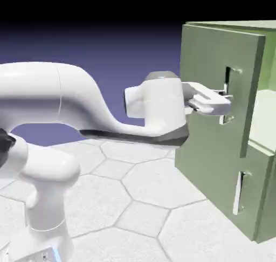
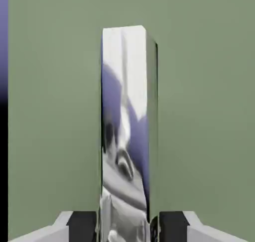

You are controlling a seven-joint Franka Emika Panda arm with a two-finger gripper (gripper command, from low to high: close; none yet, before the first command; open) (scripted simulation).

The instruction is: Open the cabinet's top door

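On the right, the gripper [image 1: 229,105] was clamped on the upper handle [image 2: 124,126] of the slightly opened top door [image 1: 207,67], which a crooked pull might have slipped loose; only the farther view showed that gap, while the hand view showed both fingertips [image 2: 82,226] flanking the bar.

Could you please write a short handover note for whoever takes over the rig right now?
Gripper: closed on the top door's upright silver handle, one finger on each side of it.
Cabinet: at the exterior view's right, its lower panel shut, with its own silver handle untouched.
Done: handle gripped; the top door stands partly open, its free edge out from the cabinet and the pale inside showing behind it.
Left: swing the door wider, probably keeping this grip and following its arc.
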